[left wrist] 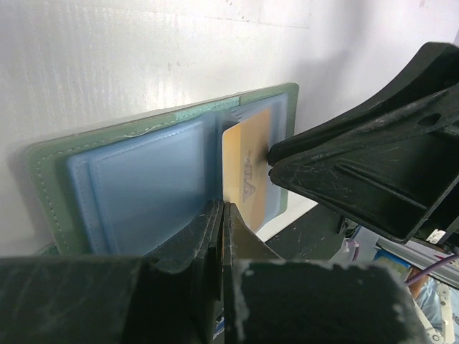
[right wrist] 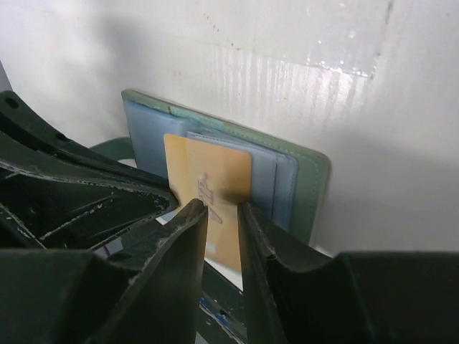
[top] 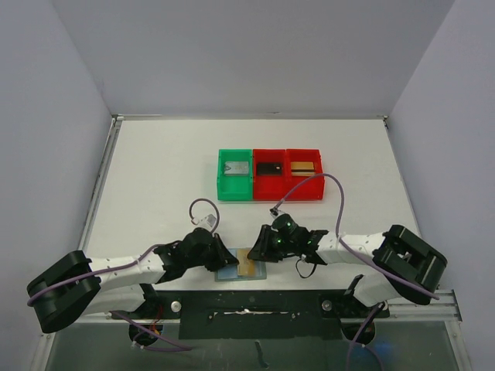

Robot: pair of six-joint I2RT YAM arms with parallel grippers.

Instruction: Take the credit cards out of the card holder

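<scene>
The card holder [top: 229, 270] lies open at the table's near edge, pale blue panels with a green border; it also shows in the left wrist view [left wrist: 136, 186] and the right wrist view [right wrist: 147, 129]. A gold-tan credit card [top: 247, 263] sticks partway out of its right panel toward the middle fold. My left gripper [top: 223, 259] [left wrist: 222, 209] is shut, its tips down on the holder's middle fold. My right gripper [top: 261, 247] [right wrist: 223, 209] stands with its jaws a narrow gap apart, tips on the card's face.
At the back stand a green bin [top: 235, 187] and two red bins [top: 270, 188] [top: 303, 186], each with a small item inside. The black mounting rail [top: 255, 309] runs just below the holder. White walls enclose the table.
</scene>
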